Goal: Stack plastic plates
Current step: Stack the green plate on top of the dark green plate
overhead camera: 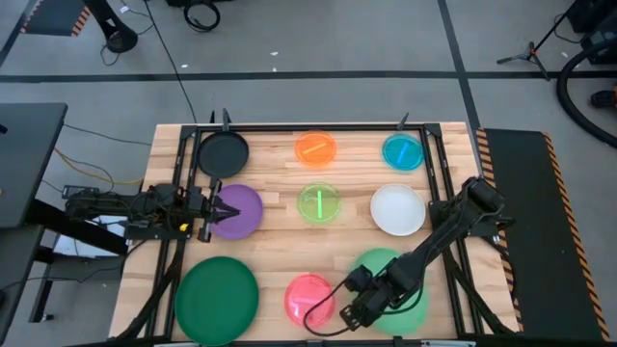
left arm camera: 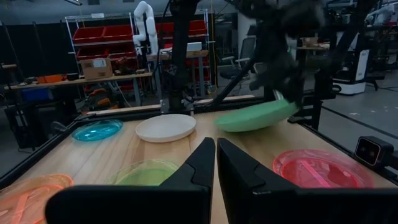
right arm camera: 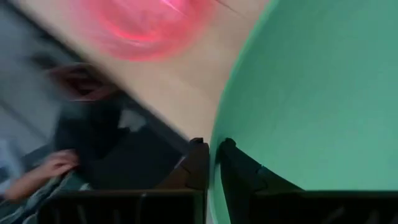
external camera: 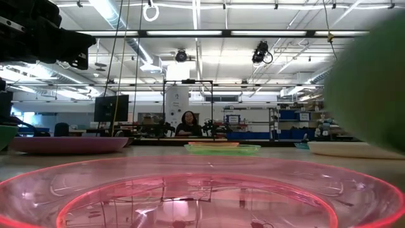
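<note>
The right gripper (overhead camera: 359,306) is low at the near edge of the table (overhead camera: 270,169), its 2 fingers (right arm camera: 198,163) pinching the rim of a large green plate (overhead camera: 386,265). In the left wrist view that green plate (left arm camera: 256,116) hangs tilted, raised off the wood on the side where the gripper holds it, just beside the pink plate (overhead camera: 309,297). In the right wrist view the green plate (right arm camera: 311,93) fills the right side of the picture, with the pink plate (right arm camera: 146,25) beyond its rim.

The left gripper (overhead camera: 214,210) waits at the left side of the table, its fingers (left arm camera: 242,171) pressed together with nothing between them, its tips over the middle of the purple plate (overhead camera: 239,210).

The other large green plate (overhead camera: 217,299) lies flat at the near left corner. Along the far side, from left to right, lie the black plate (overhead camera: 224,152), the orange plate (overhead camera: 315,147) and the cyan plate (overhead camera: 403,152). In the middle row the lime plate (overhead camera: 318,203) sits between the purple plate and the white plate (overhead camera: 398,209); none of these touch each other.

In the low view the pink plate (external camera: 202,190) fills the foreground, and a person (external camera: 188,124) sits far behind the table in the room
</note>
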Tool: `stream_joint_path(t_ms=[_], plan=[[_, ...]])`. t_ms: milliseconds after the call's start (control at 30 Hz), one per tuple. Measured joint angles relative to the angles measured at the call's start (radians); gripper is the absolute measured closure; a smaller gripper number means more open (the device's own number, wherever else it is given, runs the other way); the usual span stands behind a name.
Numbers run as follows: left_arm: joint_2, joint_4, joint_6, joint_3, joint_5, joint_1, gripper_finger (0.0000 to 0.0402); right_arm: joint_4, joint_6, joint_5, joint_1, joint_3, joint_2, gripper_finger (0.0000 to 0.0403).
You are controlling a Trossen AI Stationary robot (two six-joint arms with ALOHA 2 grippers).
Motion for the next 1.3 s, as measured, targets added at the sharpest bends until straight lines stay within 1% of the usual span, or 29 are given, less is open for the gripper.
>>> stream_joint_path(t_ms=[233, 333, 433, 500, 700, 867, 900, 967, 1100, 1167, 1233, 1300], plan=[[0.0, 0.0, 0.0, 0.0, 0.0, 0.0, 0.0375, -0.107, -0.321, 0.164, -0.045, 0.236, 0.0, 0.0371], [0.0, 0.0, 0.0, 0.0, 0.0, 0.0, 0.0375, -0.155, -0.465, 0.225, -0.059, 0.292, 0.0, 0.0378], [0.0, 0.0, 0.0, 0.0, 0.0, 0.0, 0.0375, -0.172, -0.612, 0.263, -0.079, 0.31, 0.0, 0.0388], [0.0, 0.0, 0.0, 0.0, 0.0, 0.0, 0.0375, -0.176, -0.679, 0.26, -0.099, 0.31, 0.0, 0.039], [0.0, 0.0, 0.0, 0.0, 0.0, 0.0, 0.0375, -0.257, -0.887, 0.251, -0.176, 0.31, 0.0, 0.039], [0.0, 0.0, 0.0, 0.0, 0.0, 0.0, 0.0375, -0.304, -1.121, 0.252, -0.229, 0.31, 0.0, 0.0391], [0.0, 0.0, 0.0, 0.0, 0.0, 0.0, 0.0375, -0.306, -1.185, 0.257, -0.237, 0.31, 0.0, 0.0391], [0.0, 0.0, 0.0, 0.0, 0.0, 0.0, 0.0375, -0.303, -1.336, 0.306, -0.246, 0.31, 0.0, 0.0391], [0.0, 0.0, 0.0, 0.0, 0.0, 0.0, 0.0375, -0.296, -1.694, 0.467, -0.247, 0.31, 0.0, 0.0391], [0.0, 0.0, 0.0, 0.0, 0.0, 0.0, 0.0375, -0.284, -1.867, 0.525, -0.246, 0.31, 0.0, 0.0391], [0.0, 0.002, 0.0, 0.0, 0.0, 0.0, 0.0375, -0.272, -2.023, 0.557, -0.249, 0.31, 0.0, 0.0391], [0.0, 0.009, 0.0, 0.0, 0.0, 0.0, 0.0375, -0.249, -2.144, 0.562, -0.261, 0.31, 0.0, 0.0391]])
